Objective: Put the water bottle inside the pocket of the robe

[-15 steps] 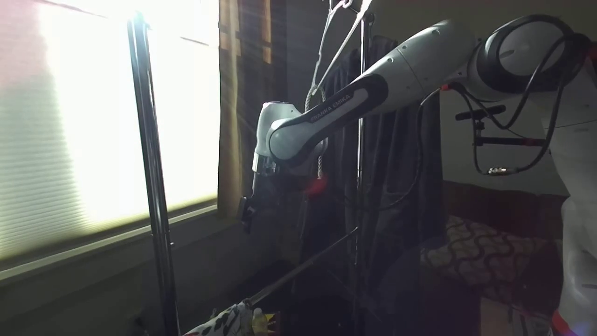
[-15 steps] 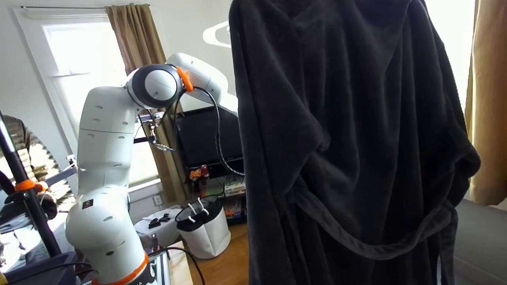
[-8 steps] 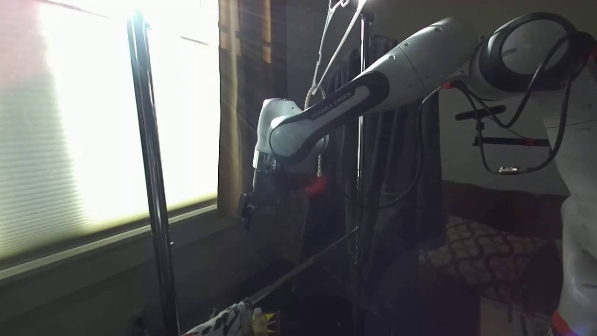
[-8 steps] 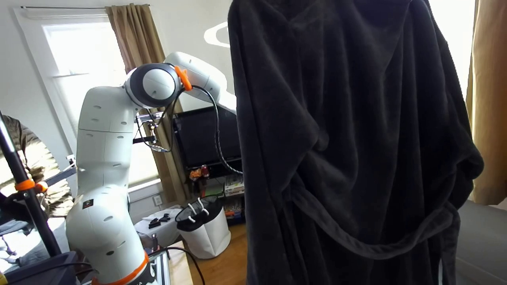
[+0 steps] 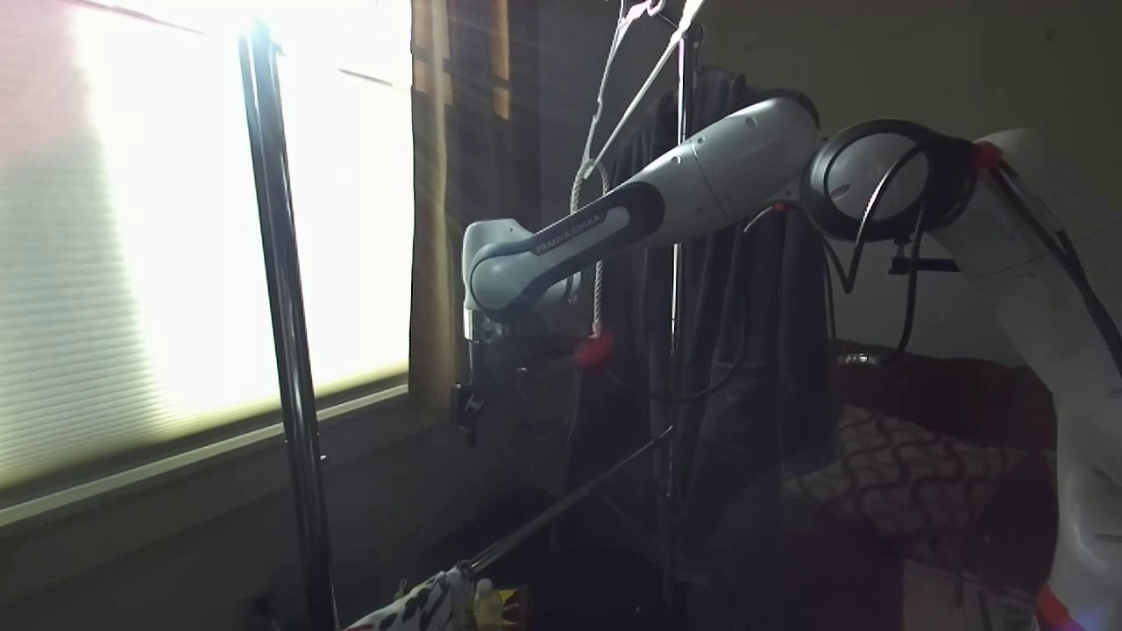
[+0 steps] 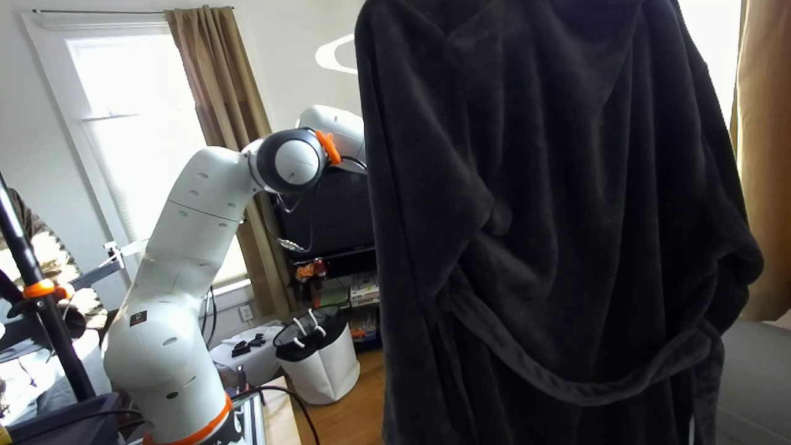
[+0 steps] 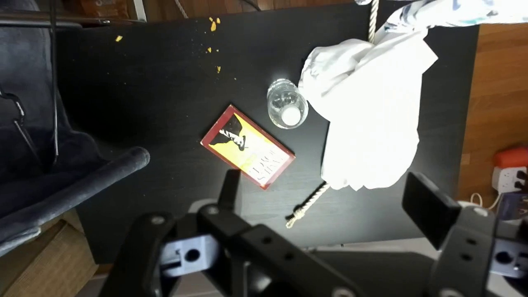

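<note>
The water bottle (image 7: pixel 287 105), clear with a white cap, stands on the dark tabletop (image 7: pixel 165 82) in the wrist view, beside a white cloth. In the exterior views the bottle cannot be seen. My gripper (image 7: pixel 330 197) is open and empty, its fingers wide apart, high above the table. In an exterior view the gripper (image 5: pixel 467 416) hangs pointing down. The robe (image 6: pixel 556 216), dark and belted, hangs in an exterior view and hides my gripper there. Its pocket cannot be made out.
A red-edged yellow book (image 7: pixel 247 148) lies near the bottle. The white cloth (image 7: pixel 371 119) has a rope end (image 7: pixel 307 206). Dark fabric (image 7: pixel 70 194) is at left in the wrist view. A metal pole (image 5: pixel 289 333) and a red thing on a rope (image 5: pixel 594 350) are near the arm.
The arm's elbow has swung lower and forward, toward the robe side. The gripper has dropped slightly and stays open-handed above the table. The bottle has not moved.
</note>
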Tool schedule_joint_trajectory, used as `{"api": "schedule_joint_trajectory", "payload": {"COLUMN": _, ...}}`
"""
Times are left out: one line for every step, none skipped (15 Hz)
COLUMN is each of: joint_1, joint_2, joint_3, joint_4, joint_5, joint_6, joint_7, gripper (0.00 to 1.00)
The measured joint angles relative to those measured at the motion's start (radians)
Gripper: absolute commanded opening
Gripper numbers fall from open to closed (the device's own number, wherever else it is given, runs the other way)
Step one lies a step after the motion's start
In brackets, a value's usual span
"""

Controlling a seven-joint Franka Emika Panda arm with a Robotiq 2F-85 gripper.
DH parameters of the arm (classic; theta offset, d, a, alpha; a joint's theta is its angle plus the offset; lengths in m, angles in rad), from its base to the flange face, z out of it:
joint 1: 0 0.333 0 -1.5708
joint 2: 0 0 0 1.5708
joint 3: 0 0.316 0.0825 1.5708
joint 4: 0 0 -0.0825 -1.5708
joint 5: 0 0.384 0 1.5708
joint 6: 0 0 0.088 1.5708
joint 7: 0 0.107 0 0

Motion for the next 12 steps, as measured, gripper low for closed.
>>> {"api": "schedule_joint_trajectory", "payload": {"joint_1": 0.001, "joint_2": 0.052, "joint_3": -0.001, "joint_4": 0.052, "joint_5": 0.000, "joint_6": -0.041, "joint_7": -0.012, "gripper": 1.00}}
{"api": "schedule_joint_trajectory", "payload": {"joint_1": 0.004, "joint_2": 0.102, "joint_3": -0.001, "joint_4": 0.101, "joint_5": 0.000, "joint_6": -0.080, "joint_7": -0.026, "gripper": 1.00}}
{"api": "schedule_joint_trajectory", "payload": {"joint_1": 0.007, "joint_2": 0.154, "joint_3": -0.001, "joint_4": 0.150, "joint_5": 0.001, "joint_6": -0.118, "joint_7": -0.041, "gripper": 1.00}}
{"api": "schedule_joint_trajectory", "payload": {"joint_1": 0.009, "joint_2": 0.205, "joint_3": -0.001, "joint_4": 0.198, "joint_5": 0.001, "joint_6": -0.153, "joint_7": -0.054, "gripper": 1.00}}
{"api": "schedule_joint_trajectory", "payload": {"joint_1": 0.011, "joint_2": 0.254, "joint_3": -0.001, "joint_4": 0.245, "joint_5": 0.001, "joint_6": -0.181, "joint_7": -0.067, "gripper": 1.00}}
{"api": "schedule_joint_trajectory", "payload": {"joint_1": 0.012, "joint_2": 0.302, "joint_3": -0.001, "joint_4": 0.291, "joint_5": 0.002, "joint_6": -0.205, "joint_7": -0.078, "gripper": 1.00}}
{"api": "schedule_joint_trajectory", "payload": {"joint_1": 0.011, "joint_2": 0.347, "joint_3": -0.001, "joint_4": 0.337, "joint_5": 0.005, "joint_6": -0.239, "joint_7": -0.092, "gripper": 1.00}}
{"api": "schedule_joint_trajectory", "payload": {"joint_1": 0.008, "joint_2": 0.388, "joint_3": -0.001, "joint_4": 0.383, "joint_5": 0.012, "joint_6": -0.284, "joint_7": -0.110, "gripper": 1.00}}
{"api": "schedule_joint_trajectory", "payload": {"joint_1": 0.005, "joint_2": 0.423, "joint_3": -0.001, "joint_4": 0.424, "joint_5": 0.018, "joint_6": -0.315, "joint_7": -0.125, "gripper": 1.00}}
{"api": "schedule_joint_trajectory", "payload": {"joint_1": 0.002, "joint_2": 0.446, "joint_3": -0.001, "joint_4": 0.453, "joint_5": 0.022, "joint_6": -0.330, "joint_7": -0.133, "gripper": 1.00}}
{"api": "schedule_joint_trajectory", "payload": {"joint_1": 0.001, "joint_2": 0.459, "joint_3": -0.001, "joint_4": 0.472, "joint_5": 0.024, "joint_6": -0.336, "joint_7": -0.139, "gripper": 1.00}}
{"api": "schedule_joint_trajectory", "payload": {"joint_1": 0.000, "joint_2": 0.464, "joint_3": -0.001, "joint_4": 0.483, "joint_5": 0.025, "joint_6": -0.339, "joint_7": -0.141, "gripper": 1.00}}
